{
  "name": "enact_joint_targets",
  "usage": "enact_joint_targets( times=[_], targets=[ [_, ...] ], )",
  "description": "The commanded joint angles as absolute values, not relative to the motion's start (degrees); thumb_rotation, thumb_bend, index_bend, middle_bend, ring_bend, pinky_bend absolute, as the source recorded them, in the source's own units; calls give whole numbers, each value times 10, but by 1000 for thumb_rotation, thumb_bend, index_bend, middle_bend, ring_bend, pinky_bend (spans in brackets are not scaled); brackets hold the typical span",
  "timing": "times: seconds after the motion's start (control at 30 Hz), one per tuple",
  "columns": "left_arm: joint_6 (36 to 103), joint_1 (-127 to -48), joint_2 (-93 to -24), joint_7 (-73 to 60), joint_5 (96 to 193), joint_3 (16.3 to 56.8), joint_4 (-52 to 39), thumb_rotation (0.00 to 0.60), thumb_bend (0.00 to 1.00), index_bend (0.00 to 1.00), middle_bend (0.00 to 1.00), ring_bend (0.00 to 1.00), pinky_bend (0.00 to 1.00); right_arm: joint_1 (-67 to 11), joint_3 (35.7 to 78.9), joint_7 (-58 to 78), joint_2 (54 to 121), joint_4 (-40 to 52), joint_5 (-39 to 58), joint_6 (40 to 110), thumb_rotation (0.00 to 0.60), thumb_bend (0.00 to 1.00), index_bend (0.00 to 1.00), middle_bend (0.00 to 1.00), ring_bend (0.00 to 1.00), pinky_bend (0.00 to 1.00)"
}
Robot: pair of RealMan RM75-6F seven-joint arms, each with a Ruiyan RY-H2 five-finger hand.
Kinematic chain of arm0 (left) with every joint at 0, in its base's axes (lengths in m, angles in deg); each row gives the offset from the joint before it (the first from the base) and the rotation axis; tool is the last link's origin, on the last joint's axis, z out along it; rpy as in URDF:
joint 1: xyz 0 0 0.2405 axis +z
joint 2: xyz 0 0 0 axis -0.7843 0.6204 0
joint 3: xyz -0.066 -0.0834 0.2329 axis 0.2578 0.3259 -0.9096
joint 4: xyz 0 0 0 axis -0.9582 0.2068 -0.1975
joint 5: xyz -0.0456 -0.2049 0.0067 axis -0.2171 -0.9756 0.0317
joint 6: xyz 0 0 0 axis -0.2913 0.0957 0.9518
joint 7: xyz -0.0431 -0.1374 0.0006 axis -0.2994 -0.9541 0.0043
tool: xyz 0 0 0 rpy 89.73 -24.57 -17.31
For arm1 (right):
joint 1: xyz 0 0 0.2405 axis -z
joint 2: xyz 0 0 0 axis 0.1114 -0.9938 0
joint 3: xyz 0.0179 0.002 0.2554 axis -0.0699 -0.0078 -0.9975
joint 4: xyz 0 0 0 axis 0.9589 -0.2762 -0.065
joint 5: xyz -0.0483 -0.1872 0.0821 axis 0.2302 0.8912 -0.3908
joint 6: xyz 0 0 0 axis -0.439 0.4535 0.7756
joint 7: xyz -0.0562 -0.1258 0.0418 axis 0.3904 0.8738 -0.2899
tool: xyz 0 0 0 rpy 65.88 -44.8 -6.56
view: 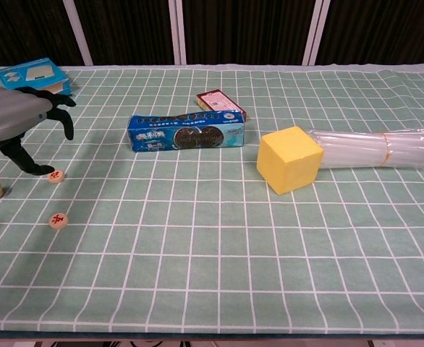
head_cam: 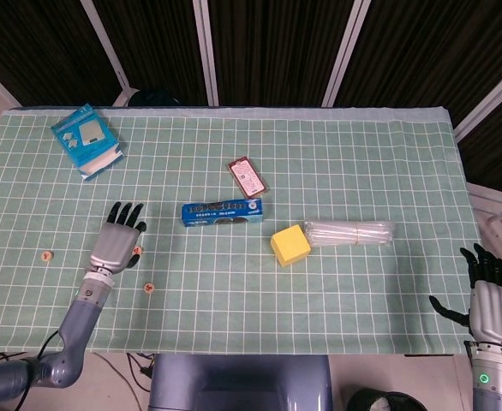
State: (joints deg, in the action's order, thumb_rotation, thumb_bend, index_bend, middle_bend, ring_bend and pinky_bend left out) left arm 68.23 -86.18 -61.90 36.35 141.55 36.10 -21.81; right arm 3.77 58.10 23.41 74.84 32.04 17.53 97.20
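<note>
Left hand [head_cam: 117, 241], fingers spread & holding nothing, is hovering over a round token [view: 56, 176]; cookie box [head_cam: 222, 211] lying at its 3 o'clock; right hand [head_cam: 492, 309], also spread, is hanging off the table edge [head_cam: 422, 351].

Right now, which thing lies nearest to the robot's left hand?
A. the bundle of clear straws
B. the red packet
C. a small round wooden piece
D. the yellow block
C: the left hand hangs open with a fingertip right at a small round wooden piece, far from the yellow block.
</note>
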Motion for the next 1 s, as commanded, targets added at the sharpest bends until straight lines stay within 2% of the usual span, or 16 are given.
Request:
enact_joint_targets(
  times=[0.03,0.27,1.0],
  targets=[
    [676,-867,-631,365,1410,355,-203,600,210,368,46,0,0,38,581,234,748,321,175,972,600,267,118,52,13,0],
    [679,-869,-645,363,1406,350,-178,600,241,411,48,0,0,38,581,233,748,321,174,972,600,266,118,52,13,0],
    [676,-868,-667,346,1419,332,-132,600,256,441,51,0,0,37,579,234,749,322,169,972,600,267,118,52,13,0]
  ],
)
